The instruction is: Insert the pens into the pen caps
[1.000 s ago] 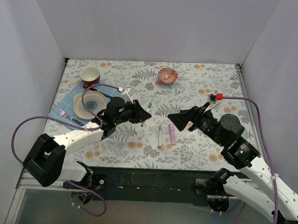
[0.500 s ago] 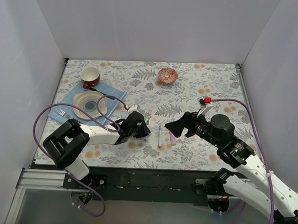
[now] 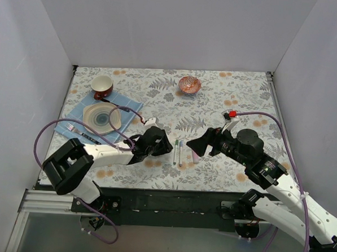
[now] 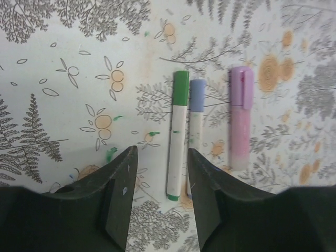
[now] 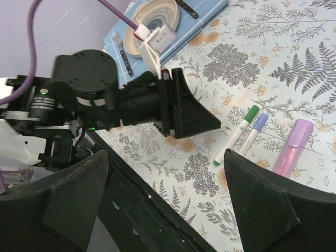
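Close to the table's point(image 3: 155, 170) near edge, midway along it, three smooth plastic pens lie parallel and capped. They are a slim white green-capped pen point(image 4: 177, 142), a blue-capped pen point(image 4: 195, 137) just beside it, and a thick pink marker point(image 4: 240, 123) a little apart.

My left gripper point(image 4: 160, 207) hangs just left of the green one, its blunt black fingers parted and grasping nothing. My right gripper point(image 5: 168, 210) is spread wide and empty near the marker.

Only the left wrist view shows green ink flecks on the fern-printed cloth. Only the top view shows the copper-coloured bowl point(image 3: 189, 84) by the far edge.

A round plate point(image 3: 101, 117) on a blue mat point(image 3: 130, 105), a fork point(image 3: 78, 131) and a cup point(image 3: 101, 86) crowd the far left corner. Bare cloth stretches from the pens to the bowl.
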Motion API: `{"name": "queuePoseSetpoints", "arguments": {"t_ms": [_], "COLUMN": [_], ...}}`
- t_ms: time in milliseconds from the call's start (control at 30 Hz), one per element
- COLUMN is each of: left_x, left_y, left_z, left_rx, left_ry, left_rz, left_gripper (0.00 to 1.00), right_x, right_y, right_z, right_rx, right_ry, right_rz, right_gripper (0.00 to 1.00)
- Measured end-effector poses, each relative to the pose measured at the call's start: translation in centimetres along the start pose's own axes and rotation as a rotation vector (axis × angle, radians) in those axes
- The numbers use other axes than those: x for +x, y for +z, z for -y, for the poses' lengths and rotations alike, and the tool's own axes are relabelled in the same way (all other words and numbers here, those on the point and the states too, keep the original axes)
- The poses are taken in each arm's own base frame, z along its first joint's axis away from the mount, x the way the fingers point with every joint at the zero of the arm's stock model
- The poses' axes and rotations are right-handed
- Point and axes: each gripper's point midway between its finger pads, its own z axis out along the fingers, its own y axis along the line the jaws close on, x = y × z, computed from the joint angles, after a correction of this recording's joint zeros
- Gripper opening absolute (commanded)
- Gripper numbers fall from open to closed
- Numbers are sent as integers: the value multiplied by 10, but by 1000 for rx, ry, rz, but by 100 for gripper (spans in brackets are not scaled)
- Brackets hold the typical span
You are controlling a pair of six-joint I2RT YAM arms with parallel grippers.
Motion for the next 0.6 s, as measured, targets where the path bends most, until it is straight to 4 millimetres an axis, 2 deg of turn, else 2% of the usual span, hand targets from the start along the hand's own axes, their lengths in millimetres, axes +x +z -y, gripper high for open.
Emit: {"name": "queuePoseSetpoints", "arguments": {"t_ms": [67,100,133,200,233,300,433,500,600], "left_x": [-11,-18,-24,-45,-54,-76,-113,-124,-133], "left_y": [-13,-21,-28,-49,-60,-85,-142,-167,-193], "left_z": [11,18,24,44,55,76,109,116,116], "left_rx": [38,63,83,155,193,271,413,459,490], "left_ry": [1,4,14,49,68,115,209,256,328], "left_rz": [28,46,61,115,142,207,343,401,467], "left_gripper": [49,54,66,77,88,96,98,98,98], "right_x": [0,1,1,3,4,6,3,-2,-10], "right_y": [0,0,0,0,0,-1,-3,-5,-9], "right_z": [0,1,1,4,6,13,34,43,52], "right_rx": [1,2,4,15,26,60,189,251,319], "right_ry": [-3,-6,-8,-14,-15,-18,-24,-26,-29], "right_rz": [-2,-3,-5,-10,-16,-22,-21,-8,21], "right_gripper": [98,98,98,98,98,98,98,98,98]}}
